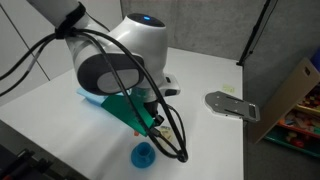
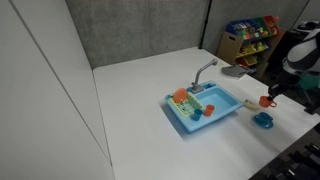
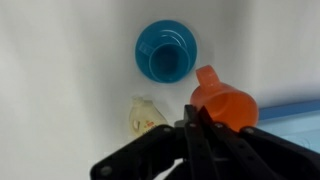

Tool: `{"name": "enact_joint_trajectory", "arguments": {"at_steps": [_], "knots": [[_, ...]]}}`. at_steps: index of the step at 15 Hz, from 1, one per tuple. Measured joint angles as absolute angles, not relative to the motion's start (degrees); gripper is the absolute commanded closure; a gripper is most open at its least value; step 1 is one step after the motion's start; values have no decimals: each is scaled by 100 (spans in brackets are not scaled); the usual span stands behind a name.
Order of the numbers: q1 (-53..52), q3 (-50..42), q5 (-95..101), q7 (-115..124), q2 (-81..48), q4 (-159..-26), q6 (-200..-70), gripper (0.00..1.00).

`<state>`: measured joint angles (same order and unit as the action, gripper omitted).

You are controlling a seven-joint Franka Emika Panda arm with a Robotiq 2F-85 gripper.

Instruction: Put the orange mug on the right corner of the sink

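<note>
The orange mug (image 3: 226,103) is small and hangs at the tips of my gripper (image 3: 196,126), whose fingers are pressed together on its near wall. In an exterior view the mug (image 2: 265,101) is held in the air just off the right end of the light blue sink (image 2: 222,110), above the table. The sink has a grey curved faucet (image 2: 205,70) and small toys in its basin. In the wrist view only a strip of the sink's edge (image 3: 302,108) shows at the right. In an exterior view the arm hides most of the sink (image 1: 97,98).
A round blue saucer (image 3: 167,50) lies on the white table near the mug; it shows in both exterior views (image 2: 263,120) (image 1: 144,155). A pale yellow toy (image 3: 146,115) lies beside it. A grey flat object (image 1: 230,103) lies farther off. A toy shelf (image 2: 248,38) stands behind the table.
</note>
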<state>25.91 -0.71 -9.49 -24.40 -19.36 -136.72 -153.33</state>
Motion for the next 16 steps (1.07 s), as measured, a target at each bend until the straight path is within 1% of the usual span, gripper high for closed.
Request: {"name": "enact_joint_trajectory", "arguments": {"at_steps": [5,6,16], "knots": [[2591,-71,-951,-2448,-1929,-13683,-15330,95],[2591,-71,-951,-2448,-1929,-13683,-15330,97],[2338,-93,-1015,-2450,-1789,-13716,-15335,97]]}}
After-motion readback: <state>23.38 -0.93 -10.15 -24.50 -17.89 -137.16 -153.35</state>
